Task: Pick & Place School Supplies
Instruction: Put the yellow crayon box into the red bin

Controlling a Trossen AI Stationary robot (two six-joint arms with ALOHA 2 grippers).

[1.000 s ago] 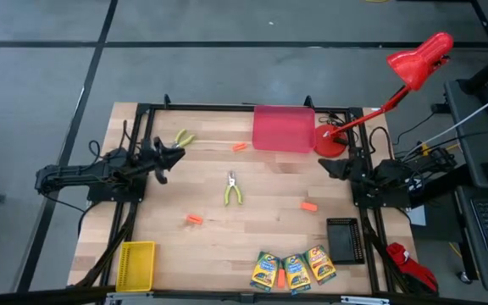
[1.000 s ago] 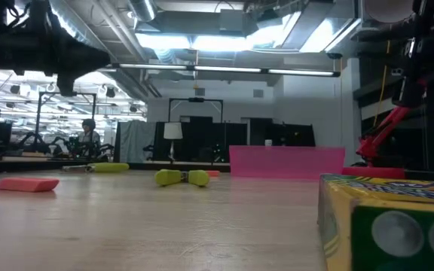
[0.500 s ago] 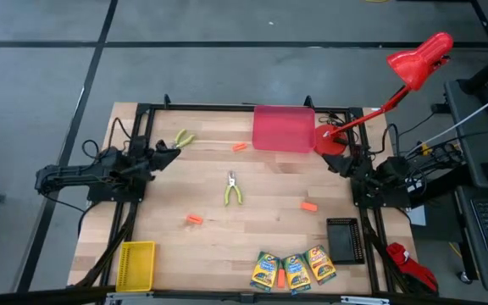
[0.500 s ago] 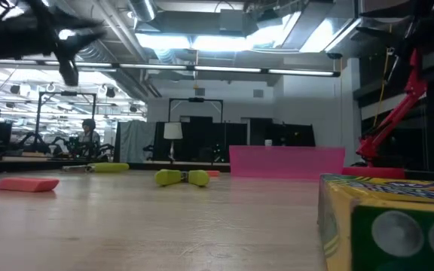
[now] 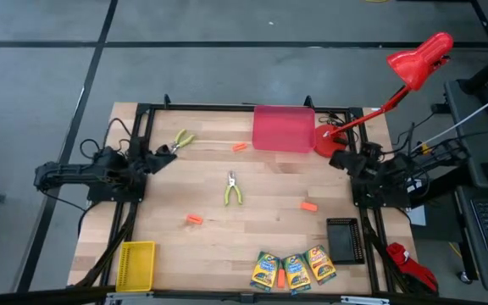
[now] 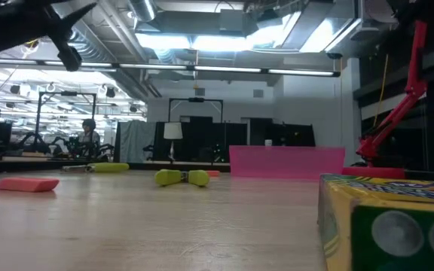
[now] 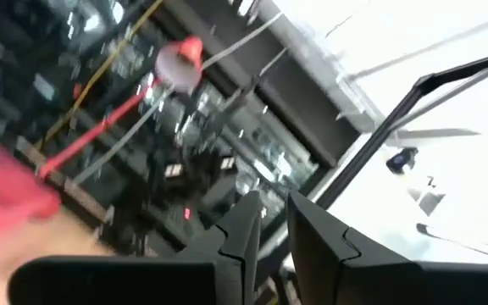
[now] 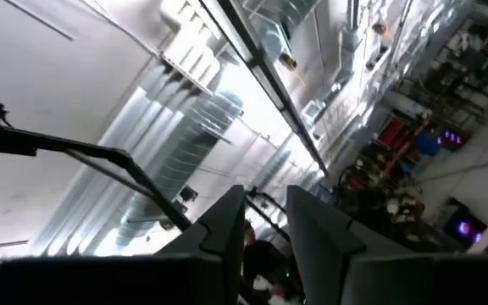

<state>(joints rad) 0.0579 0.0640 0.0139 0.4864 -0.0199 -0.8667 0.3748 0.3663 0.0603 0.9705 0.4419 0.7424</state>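
Nothing is held. My left gripper [image 5: 166, 151] [image 7: 274, 227] hovers at the table's left side, tipped upward, its fingers a narrow gap apart. One pair of yellow-green pliers [image 5: 181, 139] lies just beyond it, and another pair [image 5: 233, 188] [image 6: 181, 178] lies mid-table. My right gripper [image 5: 340, 158] [image 8: 267, 216] hovers at the right side, also tipped up and slightly open. Four orange sticks [image 5: 240, 146] [image 5: 195, 219] [image 5: 309, 206] lie scattered on the table. Three crayon boxes [image 5: 296, 271] [image 6: 390, 222] lie flat by the near edge.
A pink bin [image 5: 284, 128] stands at the far edge, with a red lamp's base [image 5: 329, 142] beside it. A yellow bin [image 5: 136, 264] sits at the near left and a black bin [image 5: 342, 239] at the near right. A black frame [image 5: 227, 108] rims the table.
Both grippers have risen, tipped their fingers upward and rolled about their own line. In the low view the left arm has climbed toward the picture's top and the right arm has left the picture. The fingers' gaps look unchanged, and nothing on the table has moved.
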